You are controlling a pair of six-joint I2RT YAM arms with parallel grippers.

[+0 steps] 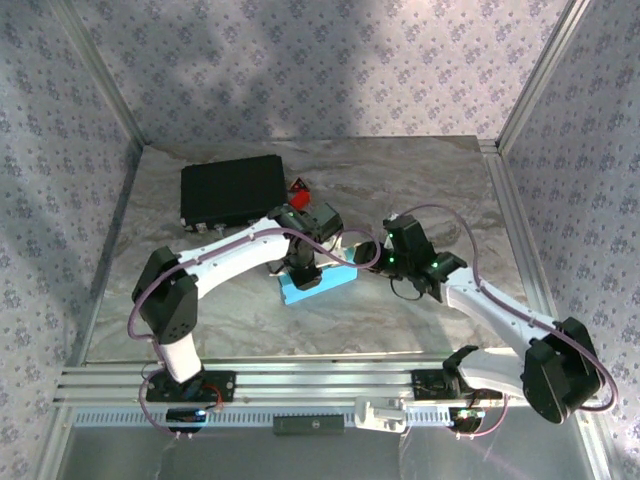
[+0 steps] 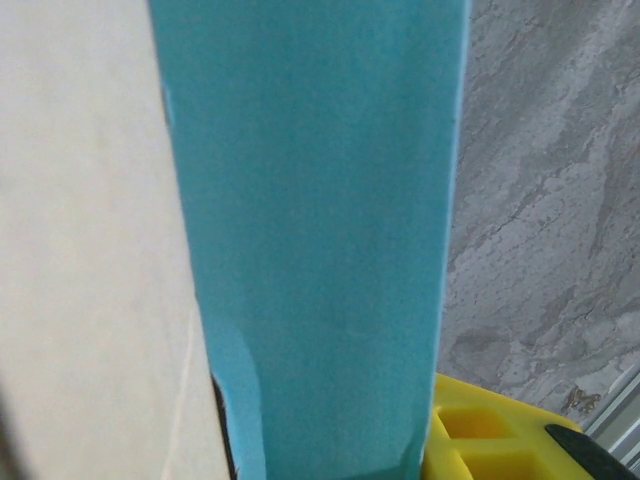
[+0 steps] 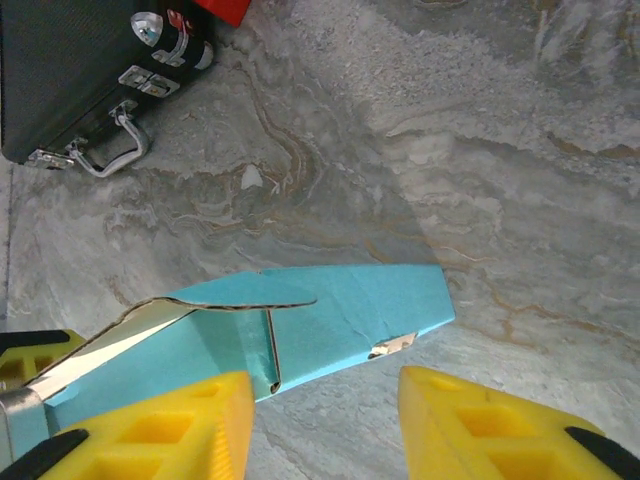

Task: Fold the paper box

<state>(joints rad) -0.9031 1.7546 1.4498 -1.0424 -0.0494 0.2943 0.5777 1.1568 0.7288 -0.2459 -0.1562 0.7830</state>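
Lying at the middle of the worktop point(image 1: 400, 180): the paper box point(image 1: 320, 284), long and low, cyan side out, long axis running left to right. Partly formed, going by the right wrist view: paper box point(image 3: 340, 320) with one wall raised, white inner face showing at its left end, a folded panel edge crossing its middle, right end flat on the marble surface. Close up from the left wrist, a broad cyan band of the paper box point(image 2: 320, 250) with a pale panel along its left side.

Planted on the box's left end: the left tool point(image 1: 303, 272), pinching the card, with the cyan wall pressed against the inner side of one yellow finger point(image 2: 480, 430).

Just off the box's right end: the right tool point(image 1: 368, 252), low over the worktop. Spread apart, right tool point(image 3: 325, 385), bare marble in the gap, the box's near edge just beside one yellow finger point(image 3: 170, 425).

Farther back and to the left: a black case point(image 1: 232, 192), well apart from the box, metal handle point(image 3: 105, 155) and latches on its near side. At its right corner, a small red object point(image 1: 299, 188).
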